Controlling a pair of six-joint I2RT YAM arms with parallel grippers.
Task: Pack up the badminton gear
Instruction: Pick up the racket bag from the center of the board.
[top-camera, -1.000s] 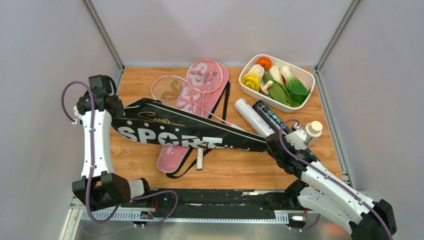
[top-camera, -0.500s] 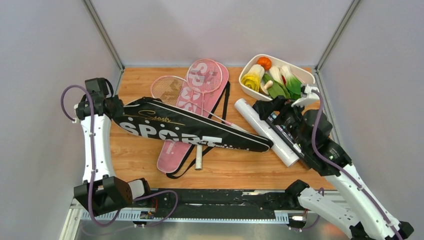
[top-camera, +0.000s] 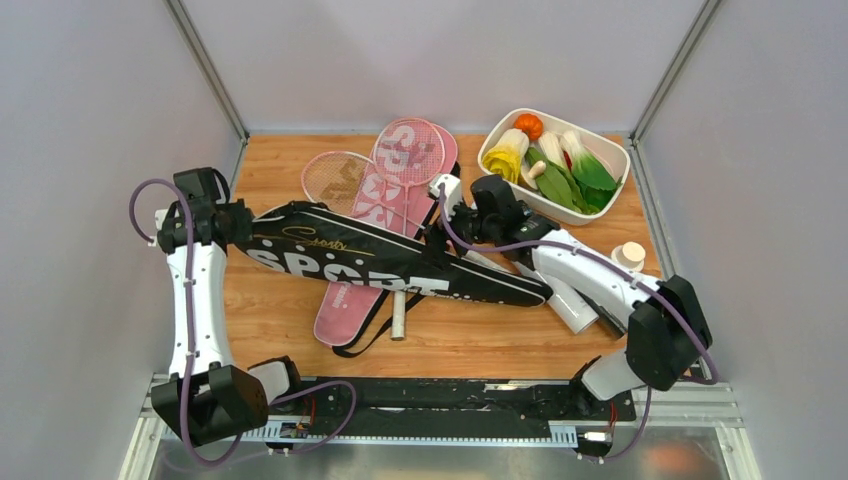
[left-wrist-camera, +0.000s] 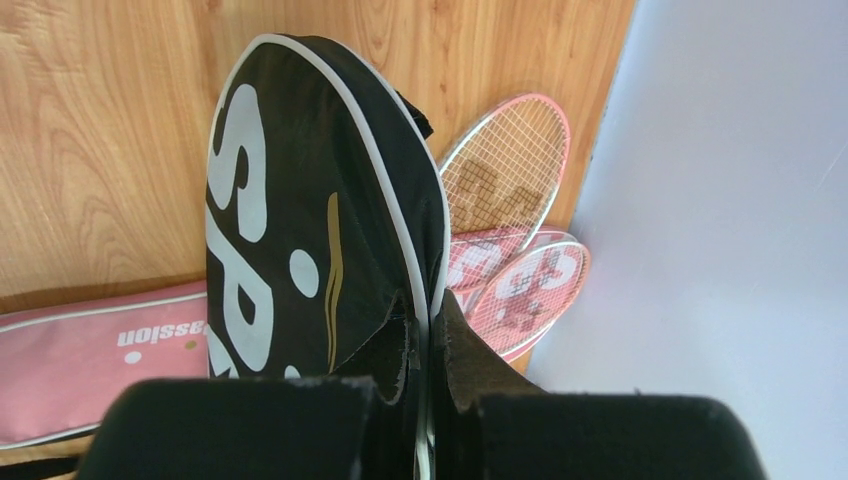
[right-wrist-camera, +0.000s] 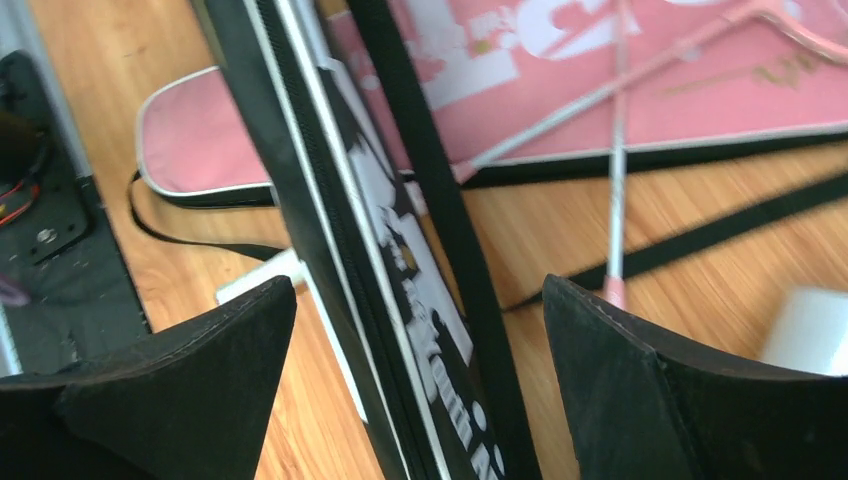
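Observation:
A black "SPORT" cover (top-camera: 390, 262) lies slantwise across a pink cover (top-camera: 372, 205). Two pink rackets (top-camera: 408, 152) rest at the back, and a white racket handle (top-camera: 399, 318) sticks out under the black cover. My left gripper (top-camera: 236, 222) is shut on the black cover's head-end rim (left-wrist-camera: 300, 200). My right gripper (top-camera: 440, 215) is open above the black cover's upper edge, and the cover's zip edge (right-wrist-camera: 380, 230) runs between its jaws (right-wrist-camera: 420, 285). A white tube (top-camera: 565, 295) lies under the right arm. The black tube is mostly hidden. No shuttlecocks show.
A white bowl of toy vegetables (top-camera: 612, 150) stands at the back right. A small white bottle (top-camera: 628, 257) stands near the right edge. Grey walls close in on the left, back and right. The pink cover's black strap (top-camera: 365, 340) loops toward the front.
My right arm has swung left from the tubes and bottle to above the black cover's middle. The bottle now shows. My left gripper still holds the cover's head end, shifted slightly.

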